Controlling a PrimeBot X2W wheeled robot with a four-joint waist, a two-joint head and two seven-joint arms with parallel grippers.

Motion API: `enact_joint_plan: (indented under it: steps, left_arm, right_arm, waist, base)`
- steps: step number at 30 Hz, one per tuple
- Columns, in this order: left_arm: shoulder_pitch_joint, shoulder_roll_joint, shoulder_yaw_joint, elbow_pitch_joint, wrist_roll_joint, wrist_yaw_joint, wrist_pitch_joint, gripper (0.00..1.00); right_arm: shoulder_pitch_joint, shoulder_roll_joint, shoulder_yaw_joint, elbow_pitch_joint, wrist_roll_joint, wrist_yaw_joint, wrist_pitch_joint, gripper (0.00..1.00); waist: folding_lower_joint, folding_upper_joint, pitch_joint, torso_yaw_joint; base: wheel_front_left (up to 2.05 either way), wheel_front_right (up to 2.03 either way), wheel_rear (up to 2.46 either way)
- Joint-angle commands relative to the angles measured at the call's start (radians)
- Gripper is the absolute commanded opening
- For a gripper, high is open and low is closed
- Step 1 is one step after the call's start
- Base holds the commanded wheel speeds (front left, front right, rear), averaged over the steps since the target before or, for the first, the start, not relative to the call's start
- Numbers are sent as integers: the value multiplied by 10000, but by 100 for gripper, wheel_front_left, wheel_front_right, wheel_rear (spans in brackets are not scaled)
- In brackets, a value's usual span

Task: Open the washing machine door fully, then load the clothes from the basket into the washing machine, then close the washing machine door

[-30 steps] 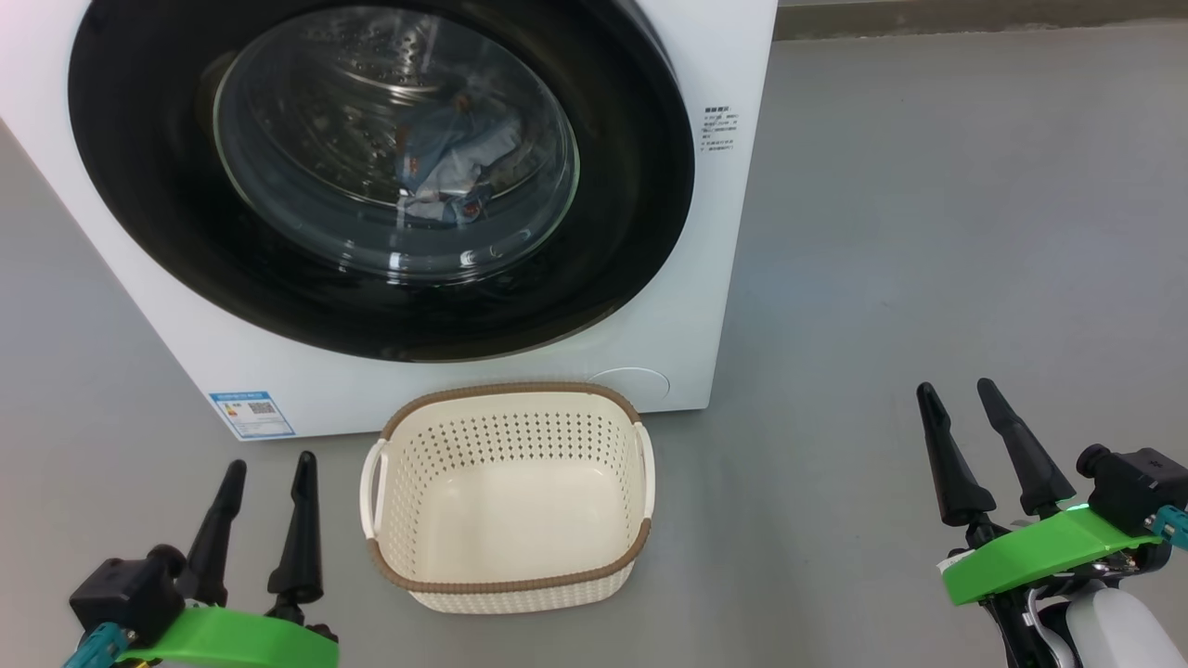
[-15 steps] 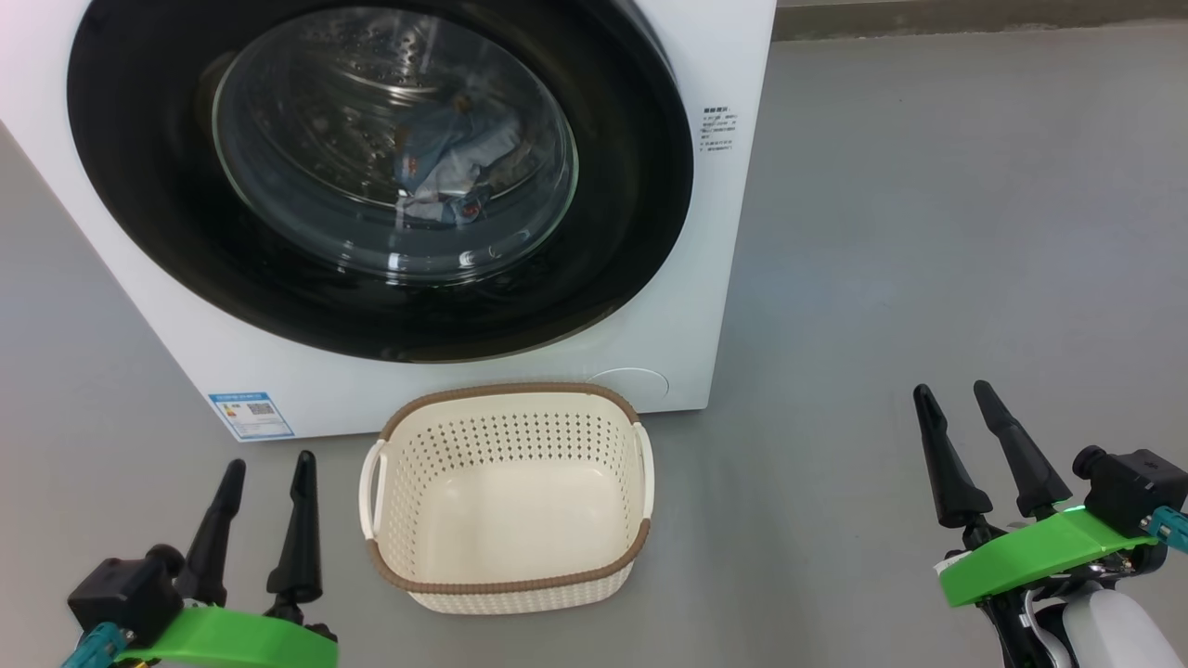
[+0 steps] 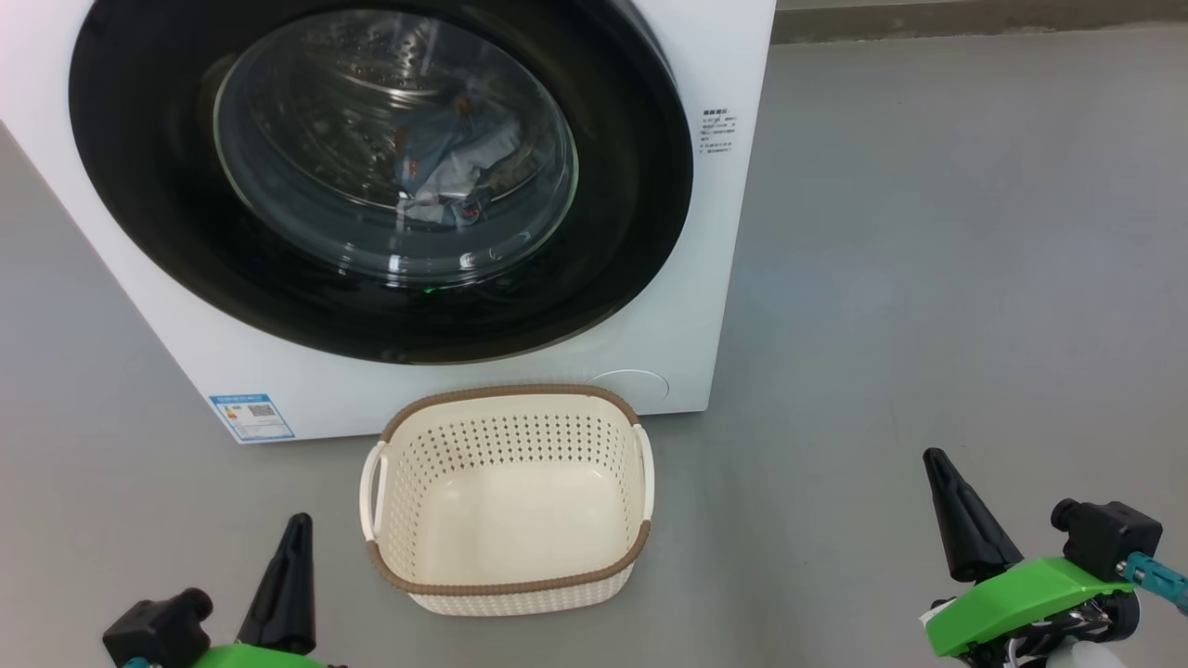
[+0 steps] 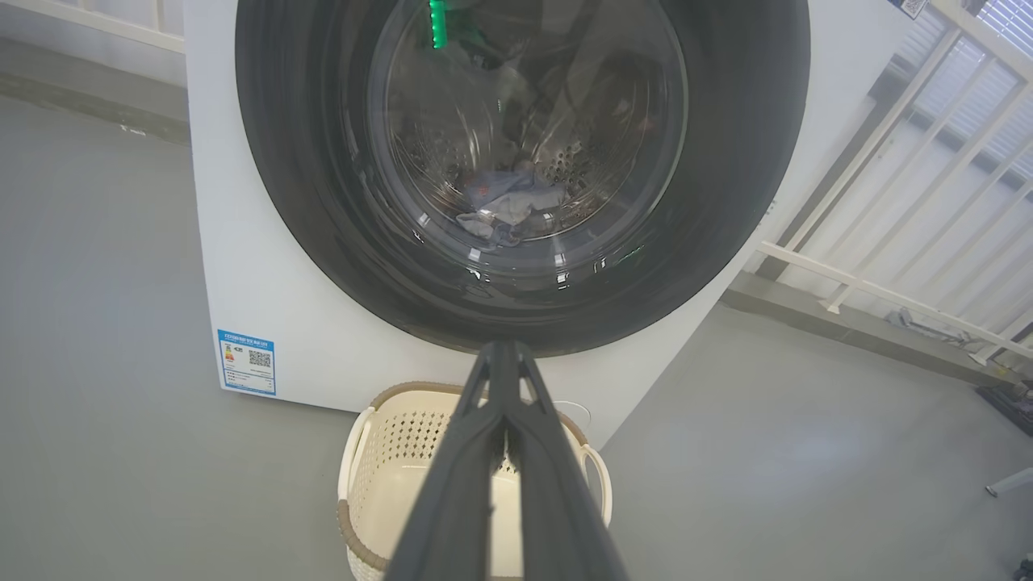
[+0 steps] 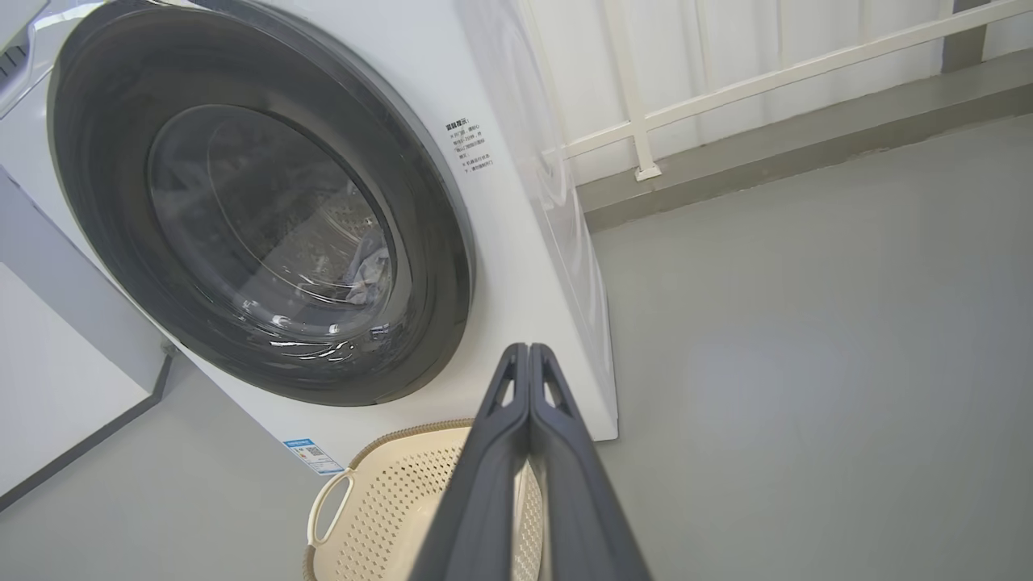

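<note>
Both grippers stand pinched shut on nothing, the left gripper (image 3: pixel 297 524) at 8 o'clock of the basket (image 3: pixel 509 436), the right gripper (image 3: pixel 934 459) well apart at 3 o'clock; the basket sits empty just before the washing machine (image 3: pixel 719 278), long axis running 9 to 3; the clothes (image 3: pixel 455 167) lie in the drum behind the closed washing machine door (image 3: pixel 636 167), at 12 o'clock from the nearer left gripper; the task looks finished.

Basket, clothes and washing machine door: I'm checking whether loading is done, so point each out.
basket (image 3: pixel 509 586), head view, front brown rim.
clothes (image 3: pixel 455 153), head view, blue fabric behind the glass.
washing machine door (image 3: pixel 640 186), head view, right side of black rim.
</note>
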Motion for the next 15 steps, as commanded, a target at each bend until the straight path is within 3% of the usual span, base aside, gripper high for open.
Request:
enact_joint_plan:
  steps: [1, 15]
  left_arm:
    - [-278, 103, 165, -214, -281, -2, 69, 0]
    - [-355, 53, 383, -145, -1466, -5, 436, 0]
  right_arm:
    - [-260, -39, -116, -281, 251, -1, 82, 0]
    - [-225, 112, -320, -345, 1400, -3, 466, 0]
  waist:
    - [6, 0, 3, 4]
    - [-5, 0, 3, 32]
  base:
    - [0, 0, 0]
    - [0, 0, 0]
